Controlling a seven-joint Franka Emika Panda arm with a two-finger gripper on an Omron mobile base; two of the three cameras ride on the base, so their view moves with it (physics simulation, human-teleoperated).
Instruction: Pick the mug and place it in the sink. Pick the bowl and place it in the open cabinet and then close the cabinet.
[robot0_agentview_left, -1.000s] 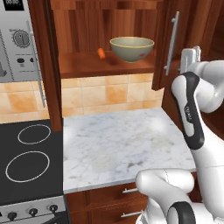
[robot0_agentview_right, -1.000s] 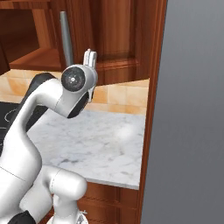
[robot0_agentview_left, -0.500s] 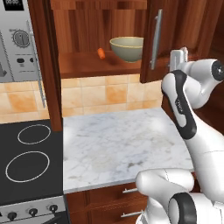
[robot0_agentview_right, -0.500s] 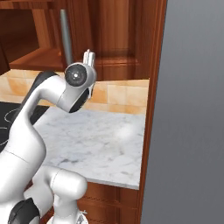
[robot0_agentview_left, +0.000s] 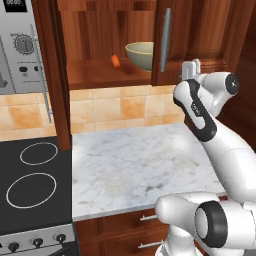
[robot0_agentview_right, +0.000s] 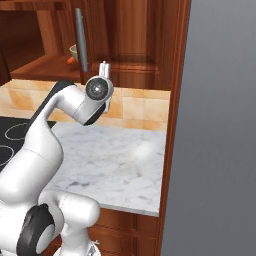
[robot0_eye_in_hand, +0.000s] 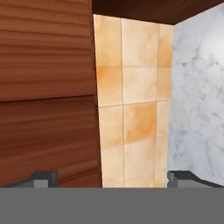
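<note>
The olive-tan bowl (robot0_agentview_left: 139, 54) stands on the lower shelf inside the reddish-brown cabinet (robot0_agentview_left: 100, 75); a sliver of the bowl (robot0_agentview_right: 73, 50) shows past the door. The cabinet's right door (robot0_agentview_left: 200, 35) stands part-way across the opening, its silver bar handle (robot0_agentview_left: 165, 40) overlapping the bowl's right edge. My gripper (robot0_agentview_left: 190, 69) is near the door's lower edge, to the right of the handle (robot0_agentview_right: 80, 40). It is open, with nothing between its fingertips (robot0_eye_in_hand: 43, 177). In the hand view the gripper (robot0_eye_in_hand: 113, 177) faces the door's wood and the tiles. The mug and the sink are out of view.
A small orange item (robot0_agentview_left: 116, 61) lies on the shelf left of the bowl. Below are the tan tile backsplash (robot0_agentview_left: 120, 110) and the white marble counter (robot0_agentview_left: 140, 165). A black stove (robot0_agentview_left: 30, 185) sits at the left, with a microwave (robot0_agentview_left: 20, 45) above it. A grey wall (robot0_agentview_right: 220, 125) borders the right.
The right cabinet door has swung leftward, further across the opening and in front of the bowl's edge. My hand followed it to the left, and the fingers stayed open.
</note>
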